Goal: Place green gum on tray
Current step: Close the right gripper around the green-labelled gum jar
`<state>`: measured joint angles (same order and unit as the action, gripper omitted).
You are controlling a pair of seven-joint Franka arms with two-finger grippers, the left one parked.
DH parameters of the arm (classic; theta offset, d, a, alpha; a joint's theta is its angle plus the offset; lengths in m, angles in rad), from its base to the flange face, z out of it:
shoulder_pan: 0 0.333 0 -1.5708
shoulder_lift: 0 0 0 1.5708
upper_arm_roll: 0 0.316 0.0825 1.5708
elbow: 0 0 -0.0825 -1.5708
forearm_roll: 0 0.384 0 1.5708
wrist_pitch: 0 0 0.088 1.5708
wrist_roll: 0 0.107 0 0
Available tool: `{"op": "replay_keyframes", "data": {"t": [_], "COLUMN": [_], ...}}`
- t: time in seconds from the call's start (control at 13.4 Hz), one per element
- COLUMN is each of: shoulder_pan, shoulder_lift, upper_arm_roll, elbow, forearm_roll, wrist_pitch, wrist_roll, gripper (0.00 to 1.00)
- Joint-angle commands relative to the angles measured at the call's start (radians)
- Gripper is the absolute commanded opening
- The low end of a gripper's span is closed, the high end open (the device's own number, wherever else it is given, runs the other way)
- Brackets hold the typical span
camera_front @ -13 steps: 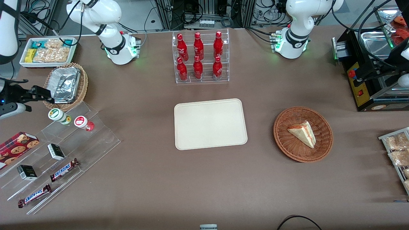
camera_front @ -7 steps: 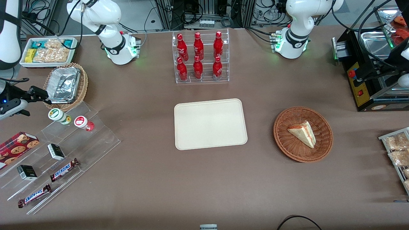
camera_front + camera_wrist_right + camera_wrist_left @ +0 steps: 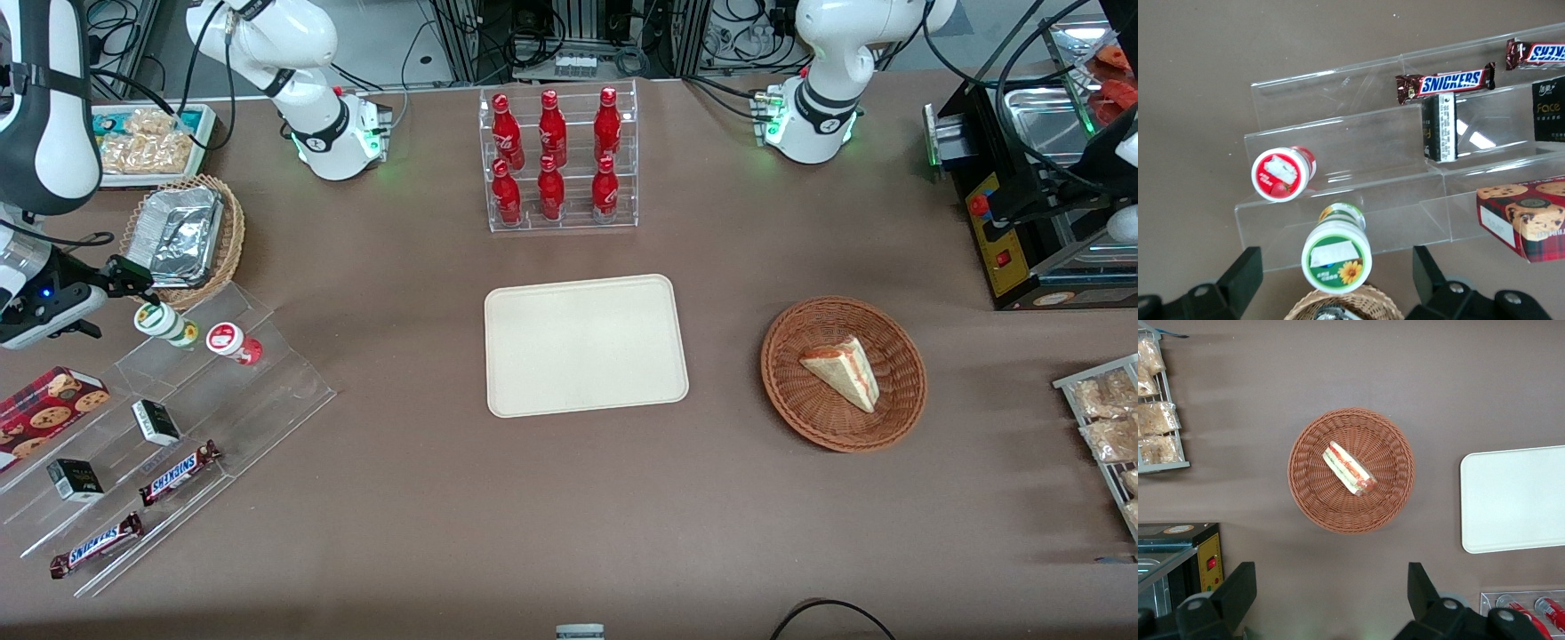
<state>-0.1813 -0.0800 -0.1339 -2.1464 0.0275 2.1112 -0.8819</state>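
At the front view's left edge, the black two-finger gripper (image 3: 133, 283), jaws spread, had been brought over the white green-lidded gum bottle (image 3: 164, 324) on the clear stepped rack (image 3: 222, 391); the cream rectangular tray (image 3: 586, 344) was left bare, so grasping was judged next

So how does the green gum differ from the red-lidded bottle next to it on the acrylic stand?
The green gum has a green-rimmed lid with an orange flower; the red-lidded bottle shows a strawberry. The open gripper is still above the green gum. Both are small bottles standing apart on the acrylic stand.

Access to the green gum (image 3: 1337, 256)

It is still below the spread gripper (image 3: 1337, 287); the red-lidded bottle (image 3: 1281, 174) stands just beside it, the wicker basket (image 3: 229, 233) near.
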Motion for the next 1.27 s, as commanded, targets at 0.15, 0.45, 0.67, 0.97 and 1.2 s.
{"op": "replay_keyframes", "data": {"t": [0.15, 0.45, 0.67, 0.97, 1.2], "shoulder_pan": [-0.004, -0.006, -0.020, -0.035, -0.035], "shoulder_lift": [-0.009, -0.001, 0.005, 0.013, 0.016], "upper_arm_roll": [0.002, 0.002, 0.002, -0.001, -0.001], "elbow": [-0.090, -0.115, -0.138, -0.161, -0.161], "forearm_roll": [-0.014, -0.014, -0.014, -0.012, -0.006], "wrist_pitch": [0.127, 0.154, 0.185, 0.210, 0.211], "wrist_roll": [-0.016, -0.017, -0.040, -0.048, -0.048], "gripper": [1.00, 1.00, 1.00, 0.99, 0.99]}}
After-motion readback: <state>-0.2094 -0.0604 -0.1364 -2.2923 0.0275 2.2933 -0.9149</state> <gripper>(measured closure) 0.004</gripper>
